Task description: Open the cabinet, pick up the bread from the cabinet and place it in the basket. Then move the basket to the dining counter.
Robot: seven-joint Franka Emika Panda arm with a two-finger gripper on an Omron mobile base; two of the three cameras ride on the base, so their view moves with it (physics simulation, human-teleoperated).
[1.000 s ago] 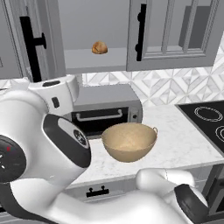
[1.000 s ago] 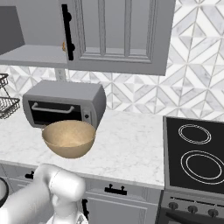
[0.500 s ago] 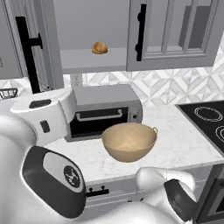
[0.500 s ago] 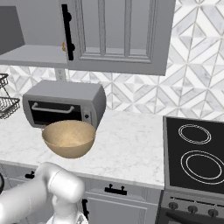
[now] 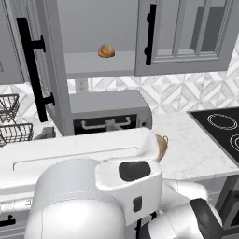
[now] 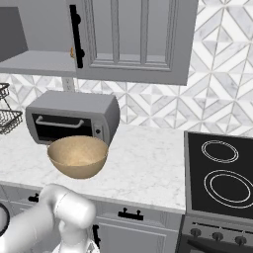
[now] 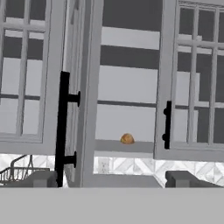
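Resting on cabinet (image 5: 56, 93) shelf: bread (image 5: 106, 51)

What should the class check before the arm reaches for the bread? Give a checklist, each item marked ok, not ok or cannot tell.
1. Cabinet left door swung open: ok.
2. Bread lying on the shelf, in plain sight: ok.
3. Gripper open, nothing between its tips: ok.
4. Gripper facing the bread, no door across the line: ok.
5. Basket upright on the worktop before the toaster oven: ok.
6. Basket holds nothing: ok.
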